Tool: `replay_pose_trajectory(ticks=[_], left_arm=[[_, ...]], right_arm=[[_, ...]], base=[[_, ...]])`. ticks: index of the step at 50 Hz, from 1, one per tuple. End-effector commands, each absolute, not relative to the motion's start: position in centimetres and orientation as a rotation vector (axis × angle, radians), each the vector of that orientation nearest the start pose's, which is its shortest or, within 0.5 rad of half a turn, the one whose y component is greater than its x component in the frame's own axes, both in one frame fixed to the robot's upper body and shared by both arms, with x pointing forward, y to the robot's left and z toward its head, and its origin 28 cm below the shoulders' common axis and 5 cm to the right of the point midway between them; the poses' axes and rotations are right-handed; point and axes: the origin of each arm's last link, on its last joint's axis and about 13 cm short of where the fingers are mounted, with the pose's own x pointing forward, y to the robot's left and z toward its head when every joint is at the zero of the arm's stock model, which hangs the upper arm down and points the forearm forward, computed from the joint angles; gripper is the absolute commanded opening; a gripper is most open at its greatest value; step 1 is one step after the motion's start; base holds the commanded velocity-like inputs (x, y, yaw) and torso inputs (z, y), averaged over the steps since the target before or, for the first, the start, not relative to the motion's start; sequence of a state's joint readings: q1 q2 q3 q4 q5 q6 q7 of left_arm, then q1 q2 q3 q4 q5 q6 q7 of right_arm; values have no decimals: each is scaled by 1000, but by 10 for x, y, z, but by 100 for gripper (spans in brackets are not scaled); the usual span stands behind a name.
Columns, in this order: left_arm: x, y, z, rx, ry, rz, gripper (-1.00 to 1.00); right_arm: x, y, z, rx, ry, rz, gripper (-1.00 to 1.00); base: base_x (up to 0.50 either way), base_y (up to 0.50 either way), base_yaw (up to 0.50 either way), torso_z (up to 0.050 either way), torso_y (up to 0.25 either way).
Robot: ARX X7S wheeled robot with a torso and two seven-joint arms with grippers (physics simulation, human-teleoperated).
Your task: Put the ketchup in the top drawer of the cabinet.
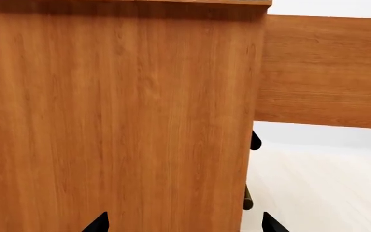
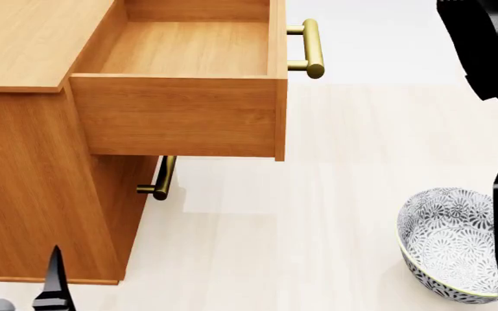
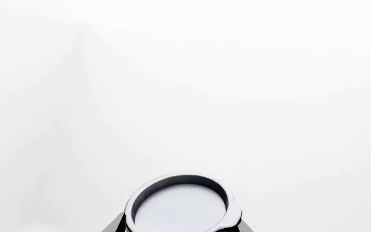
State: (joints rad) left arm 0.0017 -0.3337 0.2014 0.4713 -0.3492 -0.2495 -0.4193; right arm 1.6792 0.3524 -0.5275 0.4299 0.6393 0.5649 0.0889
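In the right wrist view the ketchup (image 3: 180, 207) shows its silver-grey top and a sliver of red label. My right gripper (image 3: 179, 228) is shut on it, a dark finger hugging each side, with only white background behind. The head view shows the orange-brown cabinet (image 2: 33, 194) at the left, its top drawer (image 2: 179, 116) pulled out and empty, the brass handle (image 2: 311, 48) facing right. My right arm (image 2: 491, 52) hangs dark at the upper right; the ketchup is hidden in that view. My left gripper (image 1: 185, 226) is open, facing the cabinet's side panel (image 1: 121, 121).
A grey-white patterned bowl (image 2: 448, 243) sits on the pale floor at the lower right. The lower drawer's brass handle (image 2: 161, 178) sticks out under the open drawer. One left finger (image 2: 55, 285) shows at the bottom left, near the cabinet's base.
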Motion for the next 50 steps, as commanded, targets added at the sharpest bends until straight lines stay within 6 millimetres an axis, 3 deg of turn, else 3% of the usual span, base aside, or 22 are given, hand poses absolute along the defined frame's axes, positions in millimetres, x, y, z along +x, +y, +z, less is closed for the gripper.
replay_pose_trajectory(ticks=[1,7,16,29,50], left_arm=[[199,212,89,-47,-113,65,100],[201,211,89,-54,-107,58,100],[200,211,93,-59,-96,52,100],[202,209,92,-75,-78,30,100],[201,210,89,-60,-81,44,100]], right_arm=[[387,-110,444,-187,-469,197,-100],[404,-104,450,-51,-387,278,-100],[399,-95,459,-32,-341,269,-100],[405,-87,438,-91,-230,260,-100],[406,-86,422,-133,-61,296,-100]], base=[[0,0,0,0,0],[0,0,0,0,0],[0,0,0,0,0],[0,0,0,0,1],[0,0,0,0,0]])
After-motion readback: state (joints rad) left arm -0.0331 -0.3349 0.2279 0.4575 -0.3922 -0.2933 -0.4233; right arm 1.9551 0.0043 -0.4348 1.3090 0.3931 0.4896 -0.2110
